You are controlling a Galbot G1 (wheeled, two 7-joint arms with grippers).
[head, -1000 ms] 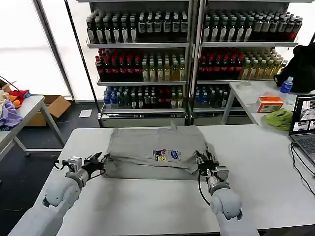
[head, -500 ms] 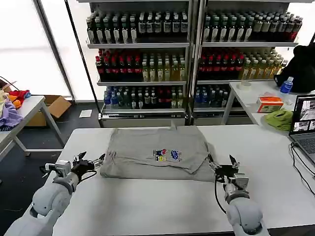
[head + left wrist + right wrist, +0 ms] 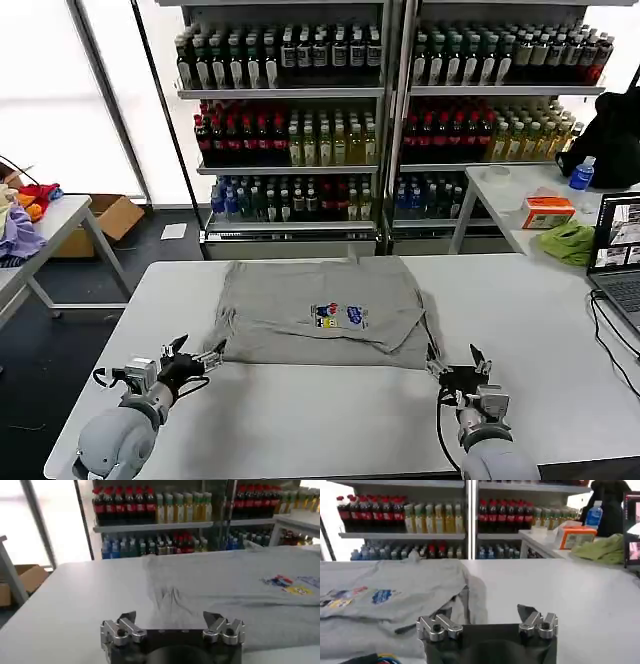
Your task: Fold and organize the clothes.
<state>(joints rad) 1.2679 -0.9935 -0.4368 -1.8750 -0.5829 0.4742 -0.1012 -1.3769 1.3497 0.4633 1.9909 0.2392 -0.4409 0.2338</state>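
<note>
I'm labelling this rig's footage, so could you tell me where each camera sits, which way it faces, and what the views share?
Head view: on the robot's head, looking forward and down at the white table and grey shirt; the left gripper and right gripper show, both open, at the cloth's near corners.
Left wrist view: on the left wrist, looking across the table over its open left gripper at the shirt.
Right wrist view: on the right wrist, looking over its open right gripper at the shirt.
Shared: all three show the shirt's chest print and drink shelves.
</note>
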